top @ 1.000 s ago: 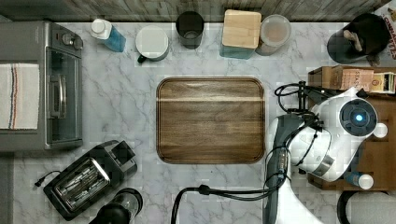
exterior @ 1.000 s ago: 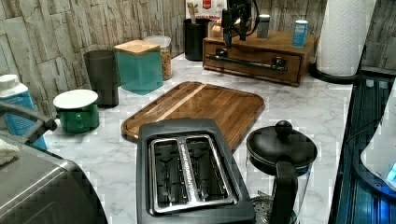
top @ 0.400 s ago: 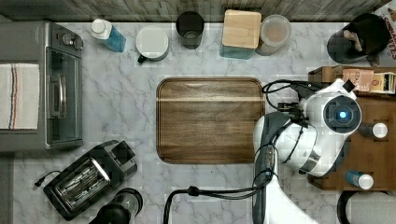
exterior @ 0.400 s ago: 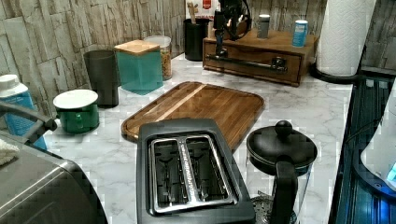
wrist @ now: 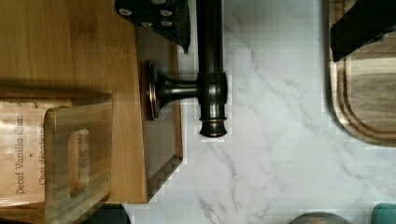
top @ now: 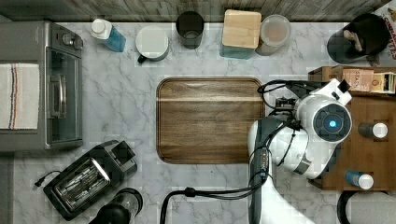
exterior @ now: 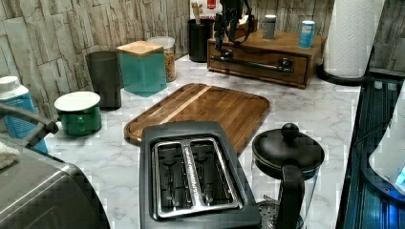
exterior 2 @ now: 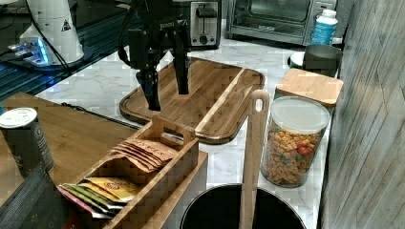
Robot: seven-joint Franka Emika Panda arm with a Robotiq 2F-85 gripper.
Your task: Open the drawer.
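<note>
The drawer (exterior: pixel 258 67) is the medium-brown front of a small wood cabinet (top: pixel 369 154) at the top view's right, and it looks shut flush with the cabinet. Its long black bar handle (exterior: pixel 253 63) stands on two posts; one end and one post of the handle (wrist: pixel 211 84) appear in the wrist view. My gripper (exterior 2: pixel 169 99) hangs open over that end of the bar, beside the tea box. The bar lies between the two fingers (wrist: pixel 161 16), closer to one. In the left view the gripper (exterior: pixel 225 40) sits just above the handle's left end; I cannot tell whether it touches.
A dark wooden tray (top: pixel 210 119) lies mid-counter next to the cabinet. A wooden tea box (exterior 2: pixel 143 167), cans (exterior: pixel 306 33) and a utensil pot (top: pixel 357 37) crowd the cabinet. Jars line the wall; toaster (top: pixel 88 177), oven (top: pixel 46 84) and kettle (exterior: pixel 286 157) stand farther off.
The arm has shifted toward the top view's left, off the cabinet top to its front edge. In the left view the gripper moved left and down toward the handle's end.
</note>
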